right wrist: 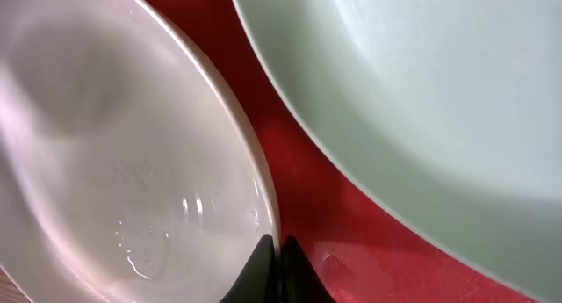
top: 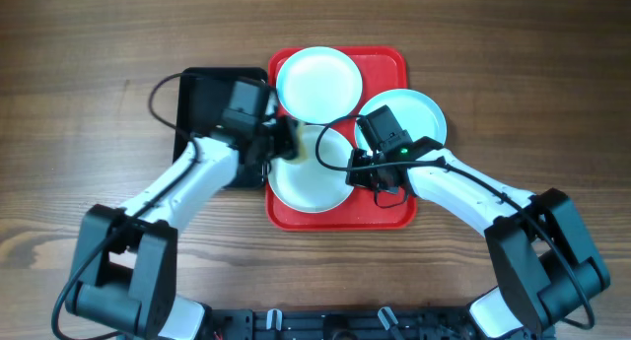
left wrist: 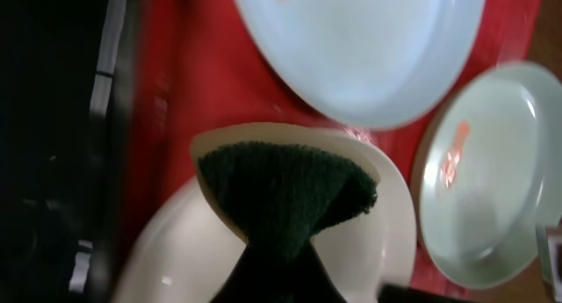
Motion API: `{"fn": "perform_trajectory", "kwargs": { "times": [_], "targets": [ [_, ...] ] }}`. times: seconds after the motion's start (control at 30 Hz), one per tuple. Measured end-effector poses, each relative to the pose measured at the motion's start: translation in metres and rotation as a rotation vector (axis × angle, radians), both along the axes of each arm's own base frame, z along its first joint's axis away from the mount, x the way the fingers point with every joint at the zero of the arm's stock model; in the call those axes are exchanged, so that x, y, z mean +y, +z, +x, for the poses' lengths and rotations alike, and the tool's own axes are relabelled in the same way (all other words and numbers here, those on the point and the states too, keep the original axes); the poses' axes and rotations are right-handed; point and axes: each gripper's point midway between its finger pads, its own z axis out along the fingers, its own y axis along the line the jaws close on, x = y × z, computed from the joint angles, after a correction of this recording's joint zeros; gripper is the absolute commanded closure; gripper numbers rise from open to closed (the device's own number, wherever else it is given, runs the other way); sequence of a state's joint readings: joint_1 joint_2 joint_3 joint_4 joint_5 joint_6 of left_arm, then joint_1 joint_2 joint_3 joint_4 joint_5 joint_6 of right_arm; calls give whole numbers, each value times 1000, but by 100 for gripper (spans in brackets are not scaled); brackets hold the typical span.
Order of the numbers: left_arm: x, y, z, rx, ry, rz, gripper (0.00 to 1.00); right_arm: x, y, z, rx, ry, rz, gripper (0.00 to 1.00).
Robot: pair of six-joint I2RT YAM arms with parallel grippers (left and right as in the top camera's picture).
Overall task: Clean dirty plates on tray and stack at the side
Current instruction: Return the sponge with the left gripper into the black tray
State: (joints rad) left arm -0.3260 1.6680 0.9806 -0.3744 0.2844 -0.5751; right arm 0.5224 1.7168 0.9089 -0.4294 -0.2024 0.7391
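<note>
You are looking at three plates, all lying on the red tray (top: 394,214). None is standing at the side yet, so the stacking is not begun.

The near plate (top: 306,182), at the lower middle of the tray, is the one being worked on. Your right gripper (right wrist: 274,266) is pinching its rim, fingers closed on it. Your left gripper (top: 281,143) is gripping a sponge (left wrist: 281,198), dark green pad facing the camera, at that plate's left edge; whether it is pressing on the plate I cannot tell.

The top plate (top: 318,82) and the aqua plate (top: 424,113) are showing orange smears in the left wrist view, so I judge both are waiting for cleaning.

The plates are crowding each other, and the aqua plate is overhanging the tray's right rim. A black tray (top: 202,99) is sitting just beside the tray's left edge, under your left arm. Bare table (top: 532,84) is lying open to the right.
</note>
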Motion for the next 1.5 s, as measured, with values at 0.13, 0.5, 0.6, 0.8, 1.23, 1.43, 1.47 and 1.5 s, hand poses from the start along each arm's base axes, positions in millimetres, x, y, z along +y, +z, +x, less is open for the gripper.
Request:
{"fn": "perform_trajectory", "kwargs": {
  "times": [0.13, 0.5, 0.6, 0.8, 1.23, 1.43, 1.47, 1.5],
  "targets": [
    [38, 8, 17, -39, 70, 17, 96, 0, 0, 0, 0, 0, 1, 96],
    [116, 7, 30, -94, 163, 225, 96, 0, 0, 0, 2, 1, 2, 96],
    [137, 2, 26, -80, 196, 346, 96, 0, 0, 0, 1, 1, 2, 96],
    [148, 1, 29, -91, 205, 412, 96, 0, 0, 0, 2, 1, 3, 96],
    [150, -27, 25, -26, 184, 436, 95, 1, 0, 0, 1, 1, 3, 96],
    [150, -42, 22, 11, 170, 449, 55, 1, 0, 0, 2, 4, 5, 82],
    [151, -42, 22, 9, 165, 451, 54, 1, 0, -1, 2, 5, 5, 78],
    [150, -42, 23, 10, 168, 450, 53, 2, 0, -1, 3, 6, 8, 74]
  ]
}}
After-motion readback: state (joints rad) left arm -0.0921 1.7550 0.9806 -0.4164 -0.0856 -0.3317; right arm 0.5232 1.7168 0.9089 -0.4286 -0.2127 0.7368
